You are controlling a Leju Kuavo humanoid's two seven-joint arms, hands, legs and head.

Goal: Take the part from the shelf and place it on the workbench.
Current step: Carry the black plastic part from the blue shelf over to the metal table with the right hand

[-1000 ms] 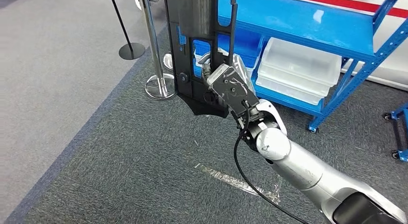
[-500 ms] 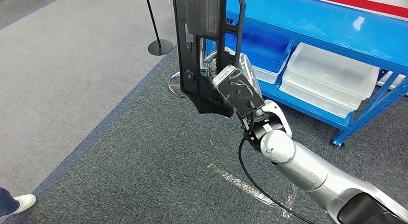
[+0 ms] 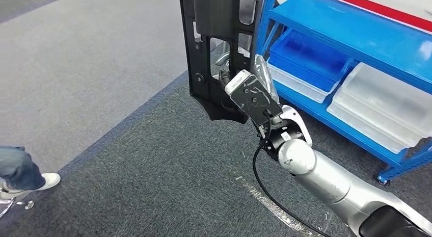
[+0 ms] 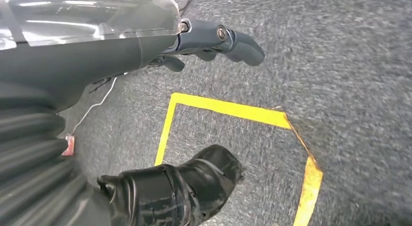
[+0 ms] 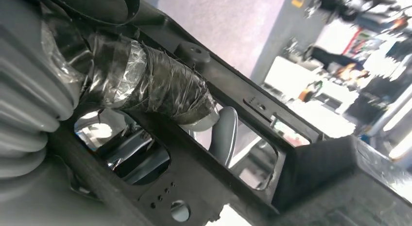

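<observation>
The part (image 3: 214, 48) is a long black plastic frame with cut-out windows, standing upright above the carpet. My right hand (image 3: 247, 94) grips its lower end, fingers hooked through one window. In the right wrist view the taped thumb (image 5: 150, 85) lies across a bar of the part (image 5: 214, 177), and darker fingers show through the opening. In the left wrist view my left hand (image 4: 145, 46) hangs over grey carpet, fingers and thumb (image 4: 184, 187) apart, holding nothing.
A blue metal shelf (image 3: 351, 30) stands at the right, with a blue bin (image 3: 305, 58) and clear bins (image 3: 382, 109) on its lower level. A person's shoe and trouser leg (image 3: 23, 173) are at the left edge. Yellow floor tape (image 4: 228, 109) lies under the left hand.
The whole picture has shifted, so the camera has turned: the shelf slid right, the stanchions slid behind the part, and a person's leg came in at left. The right hand keeps the part.
</observation>
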